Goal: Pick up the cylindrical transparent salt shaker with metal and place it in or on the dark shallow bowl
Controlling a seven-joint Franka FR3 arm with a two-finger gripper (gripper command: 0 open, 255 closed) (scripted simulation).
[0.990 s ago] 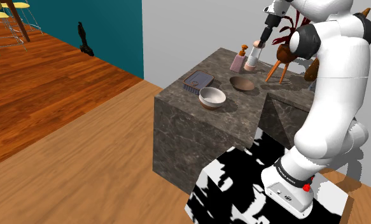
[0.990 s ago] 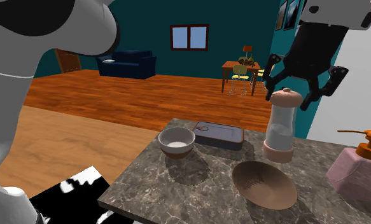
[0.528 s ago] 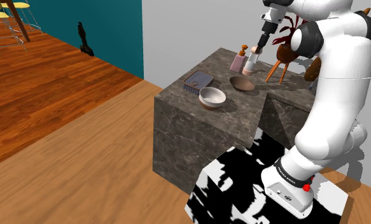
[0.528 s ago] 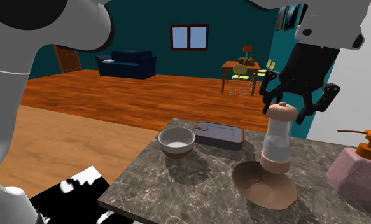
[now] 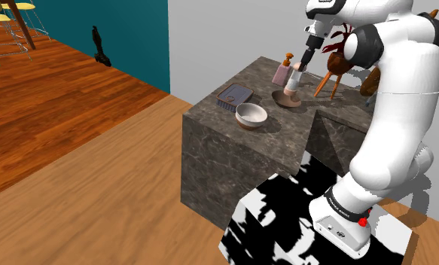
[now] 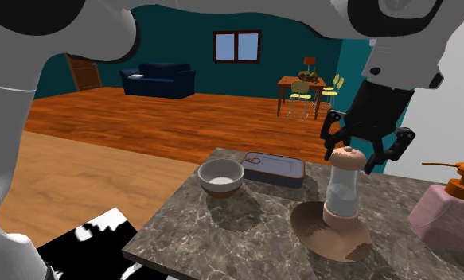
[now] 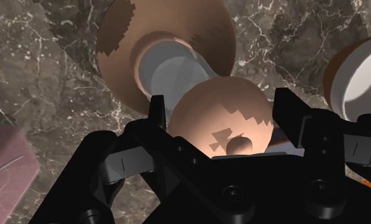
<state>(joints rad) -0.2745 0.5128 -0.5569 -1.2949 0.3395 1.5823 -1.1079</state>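
While my claw (image 6: 359,156) hung above the tabletop (image 6: 222,243), the salt shaker (image 6: 341,189) stood upright directly beneath it. Its rounded tan cap sat in the gap between my two black fingers (image 7: 157,111). As far as the wrist view let me judge, both fingers pressed on that cap. Each stood against it, so I was pinching the shaker.

Below the claw, the shaker's tan foot rested inside the shallow brown bowl (image 6: 317,239), and its clear body rose straight up from there toward my fingertips. The bowl lay flat on the dark, marbled tabletop, with part of its rim showing past the shaker.

Near the claw on one side stood a pink soap dispenser (image 6: 449,211) with an orange pump, apart from the brown bowl. On the opposite side of the claw sat a white bowl (image 6: 220,176), also apart from the brown one. A flat tin (image 6: 274,169) lay just beside it, on that same side. My white arm (image 6: 397,40) came down to the claw from above.
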